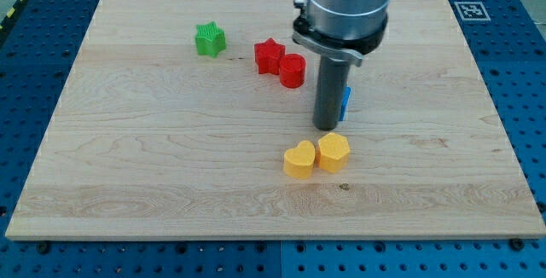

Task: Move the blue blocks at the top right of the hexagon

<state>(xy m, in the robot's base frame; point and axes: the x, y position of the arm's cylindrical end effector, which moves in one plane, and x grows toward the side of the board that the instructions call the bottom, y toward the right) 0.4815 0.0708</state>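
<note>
We count two yellow blocks, a heart (pixel 299 160) and a hexagon (pixel 333 152), two red blocks (pixel 269 55) (pixel 292 70), one green star (pixel 209 39), and one blue block (pixel 345 103) mid-board. Our tip (pixel 327 128) carries no jaws; it stands just beside the blue block, mostly hiding it.

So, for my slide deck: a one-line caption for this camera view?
My tip stands just behind the yellow hexagon, a blue block peeking from behind the rod.

Wooden board (pixel 171 159) on blue perforated table (pixel 34 99).
</note>
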